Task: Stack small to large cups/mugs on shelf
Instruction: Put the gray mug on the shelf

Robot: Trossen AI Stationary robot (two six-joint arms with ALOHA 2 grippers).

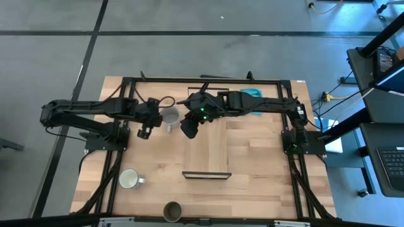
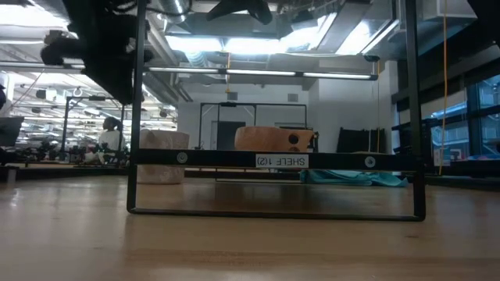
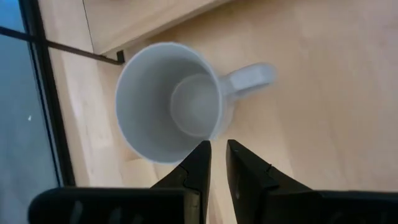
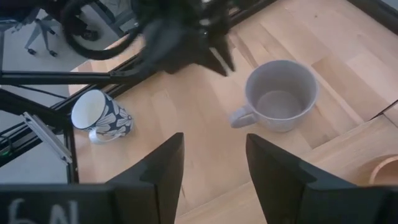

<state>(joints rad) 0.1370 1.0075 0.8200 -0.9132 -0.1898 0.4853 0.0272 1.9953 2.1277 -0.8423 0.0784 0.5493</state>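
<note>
Both arms are matte black, built of slim jointed segments with black cables looping off them. The right arm's wrist housing carries a small green light, and another green dot glows at its base. The left pincer [image 3: 217, 163] has dark tapered fingers; the right pincer [image 4: 211, 165] has broader, flat black fingers.

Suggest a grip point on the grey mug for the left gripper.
Take the grey mug by its rim wall, from above: it stands upright and open, so one finger could go inside and one outside. Pick the side away from the handle and the shelf edge. The left gripper, nearly closed, would likely need opening first.
</note>
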